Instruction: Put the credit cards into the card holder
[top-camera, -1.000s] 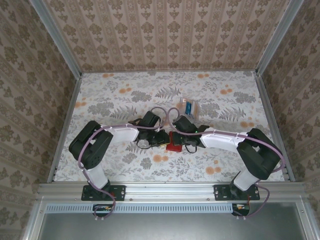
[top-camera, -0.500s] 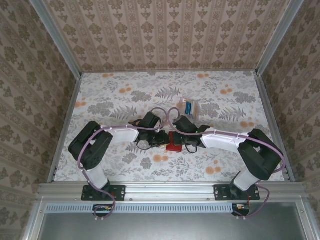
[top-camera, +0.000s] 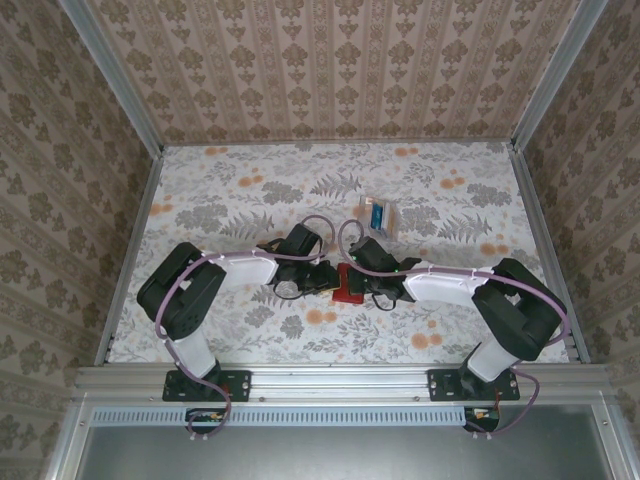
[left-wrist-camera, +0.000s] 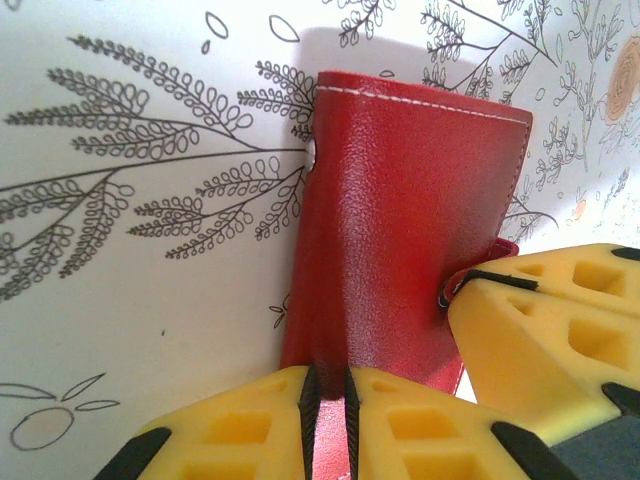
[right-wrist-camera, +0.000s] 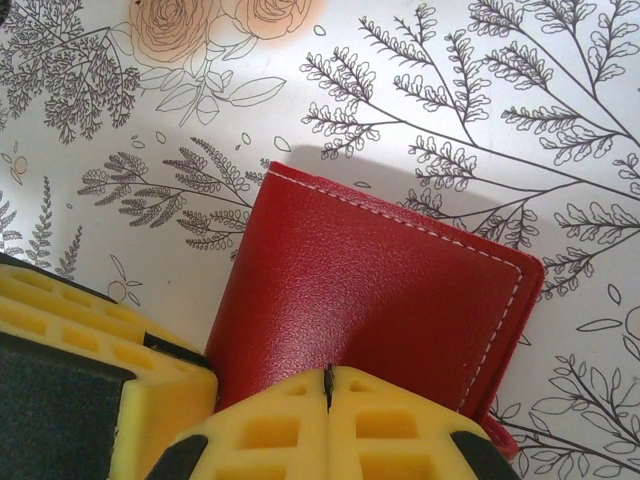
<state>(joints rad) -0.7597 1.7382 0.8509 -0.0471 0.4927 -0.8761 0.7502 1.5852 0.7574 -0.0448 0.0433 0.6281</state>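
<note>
**Both grippers on the closed card holder, mid-table**

In the top view I see the card holder lying flat on the floral table, near the centre and a little towards the arm bases, with an arm meeting it from each side. It is folded shut, red outer leather facing up. Its long axis looks to run roughly near-to-far on the table, though it is small in that view.

Left wrist view: the long axis runs straight away from the fingers, and the white-stitched short edge is the far end. A small metal snap sits on its left edge. The left gripper is clenched on the near edge, with a thin strip of red pinched between the yellow pads.

Right wrist view: the wallet lies diagonally, stitched corner pointing right. The right gripper has its pads pressed together over the near edge, grasping the card holder. A bit of red flap shows beside them.

The credit cards show blue inside a small clear box, farther back and just right of centre, apart from both grippers.
</note>
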